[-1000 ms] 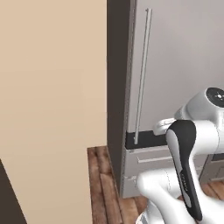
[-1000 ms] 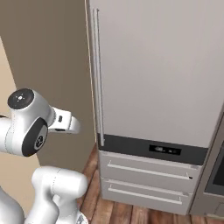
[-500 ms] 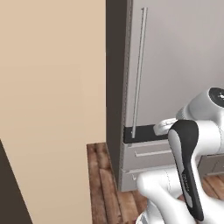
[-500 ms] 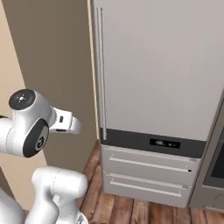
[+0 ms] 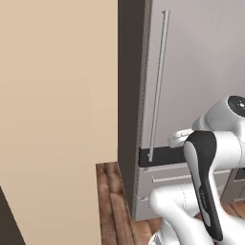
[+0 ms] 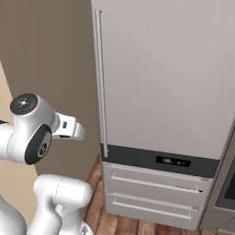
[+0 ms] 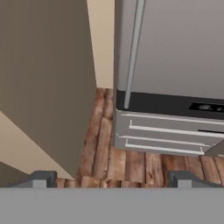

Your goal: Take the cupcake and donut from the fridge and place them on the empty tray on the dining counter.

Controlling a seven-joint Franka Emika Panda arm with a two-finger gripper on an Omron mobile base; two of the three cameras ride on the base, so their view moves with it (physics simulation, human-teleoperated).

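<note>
Ahead, closed fridge (image 7: 175, 52) well apart from the wide-open, empty hand (image 7: 109, 180).

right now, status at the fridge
Gripper open, empty, short of the fridge. Door shut, handle untouched. Nothing between gripper and door.

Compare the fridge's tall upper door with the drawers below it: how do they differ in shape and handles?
The upper door is one tall panel; the drawers are two low, wide fronts stacked under the dark band. The door carries a long, thin upright handle; each drawer has a level bar across it. All are shut and share the same grey steel look.
</note>
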